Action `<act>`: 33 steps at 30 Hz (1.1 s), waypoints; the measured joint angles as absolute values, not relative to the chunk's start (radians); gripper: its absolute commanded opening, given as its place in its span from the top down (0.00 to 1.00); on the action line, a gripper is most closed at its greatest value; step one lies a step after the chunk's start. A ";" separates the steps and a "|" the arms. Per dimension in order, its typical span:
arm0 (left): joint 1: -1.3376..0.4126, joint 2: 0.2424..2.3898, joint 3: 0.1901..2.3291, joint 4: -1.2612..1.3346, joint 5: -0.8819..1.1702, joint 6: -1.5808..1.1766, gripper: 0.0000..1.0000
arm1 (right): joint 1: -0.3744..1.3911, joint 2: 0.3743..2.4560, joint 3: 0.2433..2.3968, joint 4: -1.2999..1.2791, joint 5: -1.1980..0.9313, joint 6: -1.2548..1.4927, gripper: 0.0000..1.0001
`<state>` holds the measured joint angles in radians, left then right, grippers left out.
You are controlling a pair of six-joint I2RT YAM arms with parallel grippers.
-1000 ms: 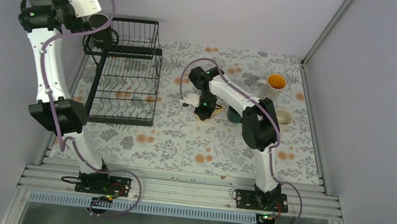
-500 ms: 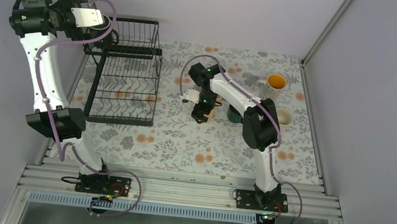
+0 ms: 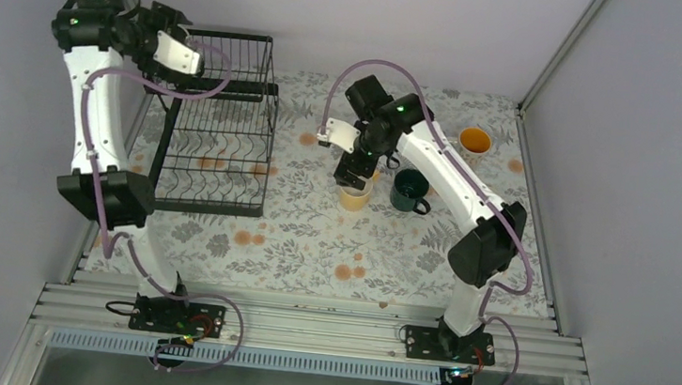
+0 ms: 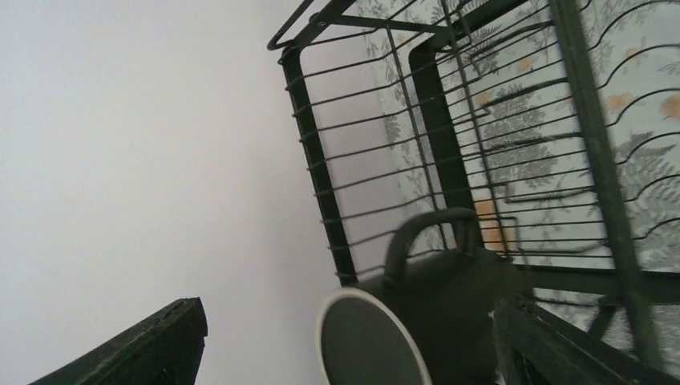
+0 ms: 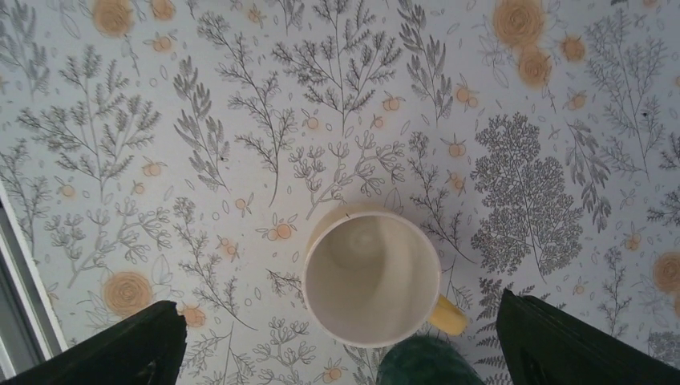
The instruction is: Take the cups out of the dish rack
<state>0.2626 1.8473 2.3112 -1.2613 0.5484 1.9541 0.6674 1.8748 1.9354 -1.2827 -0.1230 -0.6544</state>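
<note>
The black wire dish rack [image 3: 221, 129] stands at the left of the table. On its upper shelf a black mug [image 4: 449, 297] with a white rim stands upright, handle to the right. My left gripper [image 4: 349, 309] is open around it; the mug sits close to the right finger [image 4: 561, 345] and well apart from the left one. My right gripper [image 5: 341, 309] hangs open above a pale yellow cup [image 5: 371, 277] that stands upright on the cloth [image 3: 354, 197]. A dark green mug [image 3: 410, 192] stands right beside it. A cup with an orange inside [image 3: 474, 141] stands at the back right.
The rack's lower tier [image 3: 211, 175] shows bare wires. A floral cloth [image 3: 294, 245] covers the table. Grey walls close in the left, back and right; the rack stands against the left wall [image 4: 120, 160]. An aluminium rail [image 3: 305, 326] runs along the near edge.
My right gripper opened, let go of the yellow cup and rose above it. My left gripper swung down to the upper shelf around the black mug, its jaws narrowing slightly.
</note>
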 measured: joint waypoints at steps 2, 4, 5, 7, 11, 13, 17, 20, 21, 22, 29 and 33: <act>0.227 1.906 2.387 -1.272 0.520 1.979 0.11 | 0.667 1.857 1.934 -1.283 -0.138 -0.652 0.00; 0.190 1.937 2.397 -1.282 0.481 2.005 0.12 | 0.667 1.848 1.928 -1.281 -0.150 -0.649 0.00; 0.172 1.947 2.396 -1.290 0.461 2.016 0.14 | 0.667 1.844 1.921 -1.281 -0.158 -0.649 0.00; 0.147 1.966 2.389 -1.299 0.423 2.033 0.16 | 0.667 1.839 1.909 -1.282 -0.171 -0.648 0.00; 0.126 2.008 2.393 -1.308 0.349 2.056 0.18 | 0.666 1.828 1.883 -1.280 -0.196 -0.647 0.00; 0.126 2.034 2.407 -1.314 0.319 2.059 0.21 | 0.665 1.818 1.861 -1.279 -0.204 -0.647 0.00; 0.120 2.083 2.425 -1.293 0.265 2.060 0.30 | 0.653 1.795 1.810 -1.270 -0.218 -0.650 0.00; 0.107 2.116 2.433 -1.289 0.212 2.057 0.38 | 0.628 1.787 1.781 -1.255 -0.236 -0.654 0.00; 0.103 2.132 2.442 -1.290 0.197 2.057 0.42 | 0.617 1.787 1.776 -1.251 -0.240 -0.654 0.00; 0.100 2.145 2.451 -1.289 0.183 2.054 0.46 | 0.606 1.787 1.768 -1.245 -0.245 -0.654 0.00; 0.064 2.196 2.545 -1.294 0.057 2.052 0.97 | 0.565 1.777 1.724 -1.222 -0.254 -0.654 0.00; 0.046 2.179 2.543 -1.327 0.007 2.043 0.98 | 0.565 1.767 1.721 -1.219 -0.263 -0.654 0.00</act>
